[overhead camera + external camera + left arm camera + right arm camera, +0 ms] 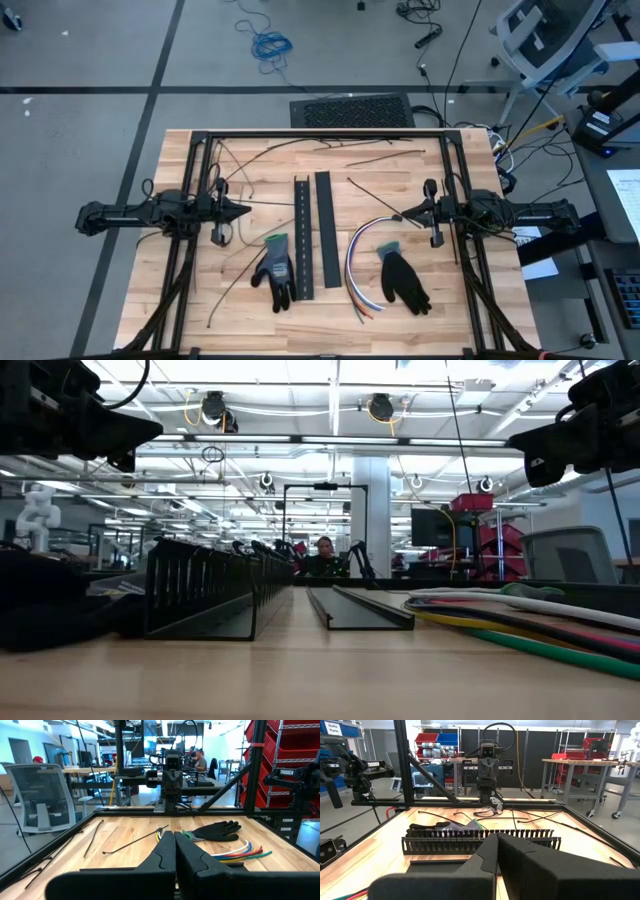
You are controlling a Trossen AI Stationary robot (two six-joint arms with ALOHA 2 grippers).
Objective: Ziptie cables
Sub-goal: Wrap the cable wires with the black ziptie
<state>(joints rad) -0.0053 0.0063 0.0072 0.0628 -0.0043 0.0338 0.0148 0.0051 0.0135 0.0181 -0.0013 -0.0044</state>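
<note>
The cables (360, 262), a loose curved bundle of white, grey, orange, blue and green wires, lie flat on the wooden table right of centre. They also show in the left wrist view (241, 854) and the low view (530, 622). My left gripper (246, 211) hangs shut above the table's left side, pointing level toward the centre; its shut fingers show in its own view (175, 851). Opposite it, my right gripper (400, 216) is shut too (497, 851), above the far end of the cables. Neither touches anything.
A black slotted strip (303, 238) and its flat cover (325, 228) lie side by side at the table's centre. A grey glove (275, 268) lies left of them, a black glove (403, 279) beside the cables. Thin black strands (330, 150) are scattered over the far part and the left.
</note>
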